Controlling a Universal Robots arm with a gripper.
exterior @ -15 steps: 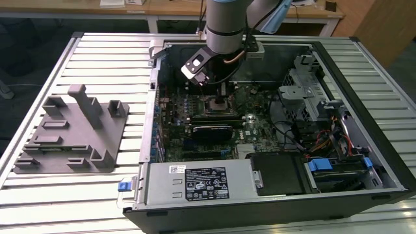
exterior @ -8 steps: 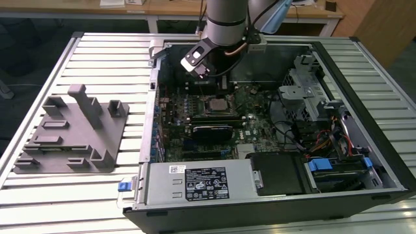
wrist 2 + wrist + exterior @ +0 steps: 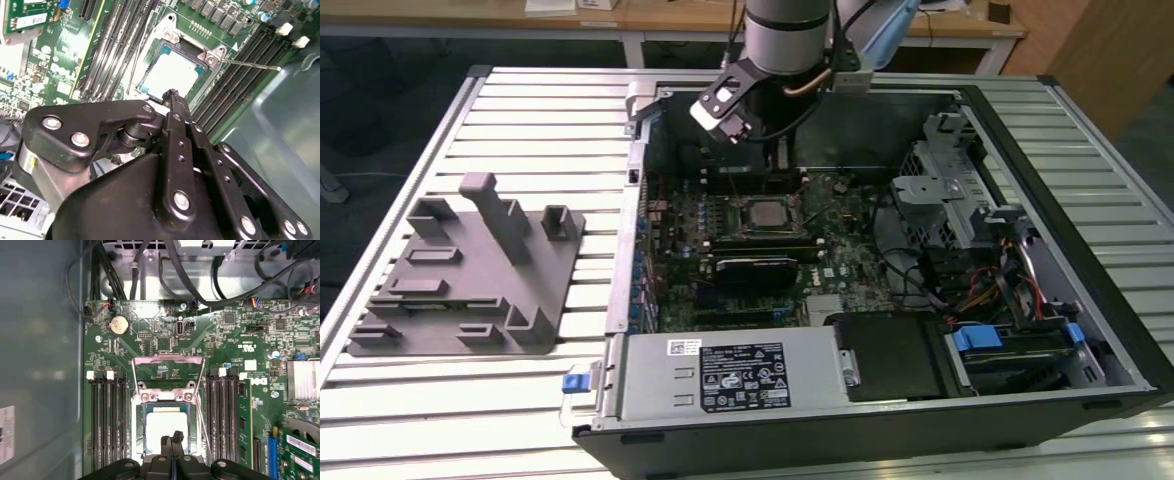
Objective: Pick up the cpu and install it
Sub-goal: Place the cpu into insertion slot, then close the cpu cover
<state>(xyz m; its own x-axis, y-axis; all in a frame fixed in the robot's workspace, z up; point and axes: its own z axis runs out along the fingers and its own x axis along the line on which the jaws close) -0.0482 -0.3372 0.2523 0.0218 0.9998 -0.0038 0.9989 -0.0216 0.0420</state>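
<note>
cpu (image 3: 165,424) lies flat in the open socket, silver top up, on the green motherboard (image 3: 150,340). load plate (image 3: 167,369) stands hinged up beside it. memory slots (image 3: 106,420) run along both sides of the socket. gripper (image 3: 173,436) fingertips pressed together with nothing between them, poised just over the cpu's near edge; contact cannot be told. computer case (image 3: 1067,250) lies open on the slatted table (image 3: 480,400). grey fixture (image 3: 467,270) sits at the exterior view's left, well apart.
</note>
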